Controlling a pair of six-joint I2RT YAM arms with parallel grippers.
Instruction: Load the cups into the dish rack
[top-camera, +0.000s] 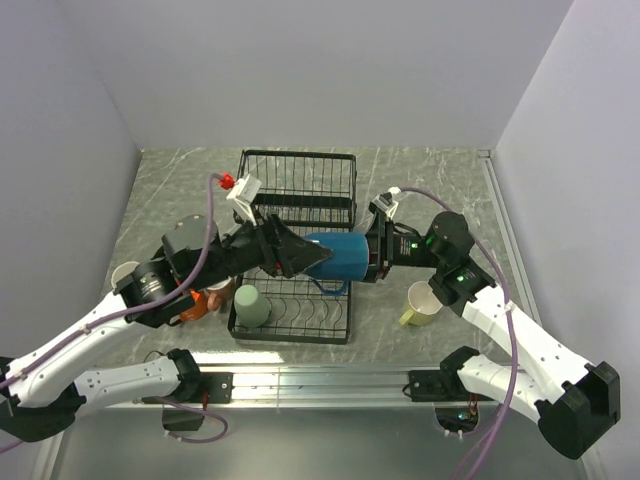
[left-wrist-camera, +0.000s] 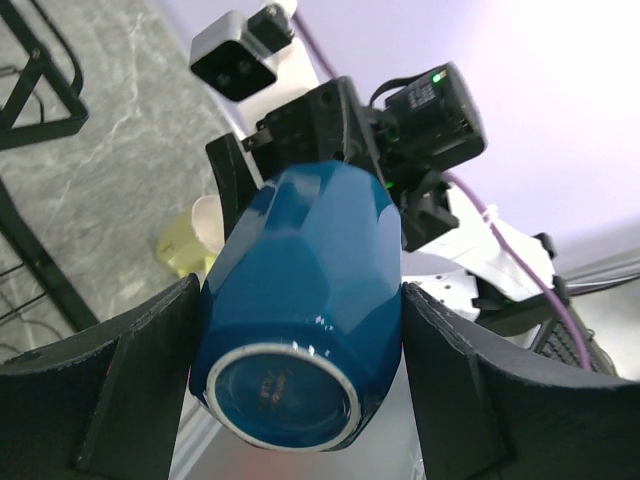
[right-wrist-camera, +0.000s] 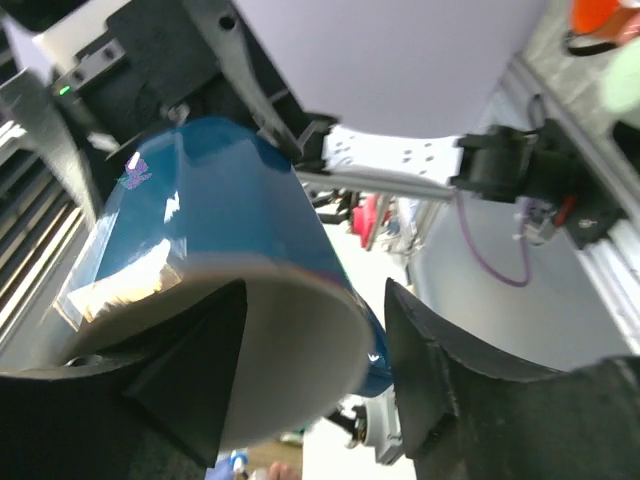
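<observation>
The blue cup (top-camera: 345, 257) lies on its side over the rack (top-camera: 298, 168), between the two pincers. The left gripper (left-wrist-camera: 300, 290) clamps its base end. The right gripper (right-wrist-camera: 312, 300) is opening at the rim, one finger inside. Long axis level: base toward the left gripper, mouth toward the right. Base stamp is unreadable.

Bright, even light came from overhead, so the table (top-camera: 180, 190) around the blue cup (top-camera: 345, 257) showed only soft, faint shadows. In the left wrist view small white glints lay on the cup's glaze near its base, and most of what lay behind it was in focus. The right wrist view was blurred at the cup's near rim, with a pale washed-out wall above it.
</observation>
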